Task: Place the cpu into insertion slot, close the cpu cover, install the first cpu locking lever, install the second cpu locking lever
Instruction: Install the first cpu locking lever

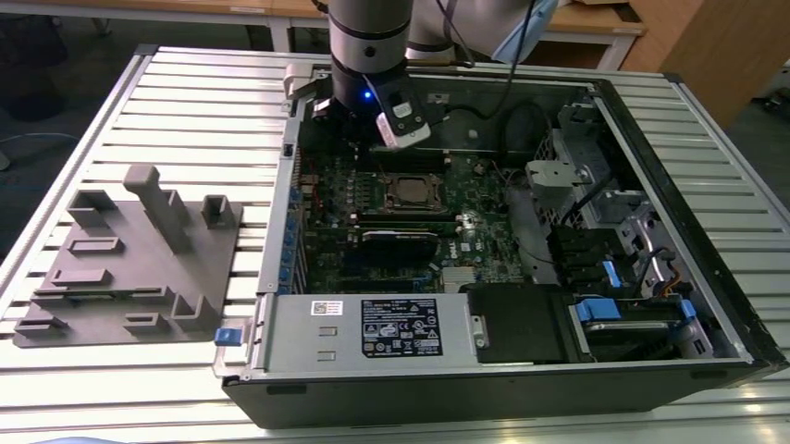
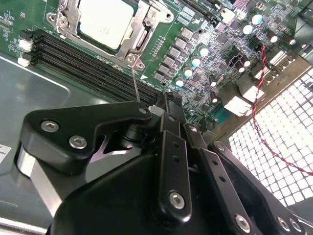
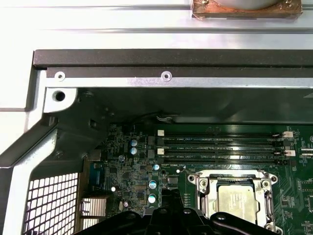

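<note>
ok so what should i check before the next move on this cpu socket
1. cpu lying flat in the insertion slot: ok.
2. cpu cover down around the cpu: ok.
3. locking lever latched: not ok, its thin rod stands up off the socket.
4. other locking lever latched: cannot tell.
5. gripper clear of the cpu, off to the socket's side: ok.
</note>
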Available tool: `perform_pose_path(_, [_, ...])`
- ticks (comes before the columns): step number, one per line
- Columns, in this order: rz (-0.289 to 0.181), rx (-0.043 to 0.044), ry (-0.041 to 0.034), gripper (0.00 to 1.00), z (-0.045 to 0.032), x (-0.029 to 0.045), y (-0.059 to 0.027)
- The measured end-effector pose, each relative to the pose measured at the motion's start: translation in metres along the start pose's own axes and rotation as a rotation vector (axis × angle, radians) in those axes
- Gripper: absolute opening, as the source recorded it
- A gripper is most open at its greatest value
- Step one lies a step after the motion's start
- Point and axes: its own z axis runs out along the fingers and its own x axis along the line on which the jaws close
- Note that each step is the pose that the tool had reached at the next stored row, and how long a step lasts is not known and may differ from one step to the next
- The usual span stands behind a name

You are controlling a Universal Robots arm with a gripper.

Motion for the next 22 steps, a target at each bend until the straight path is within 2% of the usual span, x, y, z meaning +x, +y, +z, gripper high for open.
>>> perform_pose_path(14, [0.000, -0.0021, 0.0000, 0.11, 0.0004, 0.0066, 0.0011])
perform_pose_path(22, [0.000, -0.0022, 0.0000, 0.11, 0.0030, 0.0068, 0.0126])
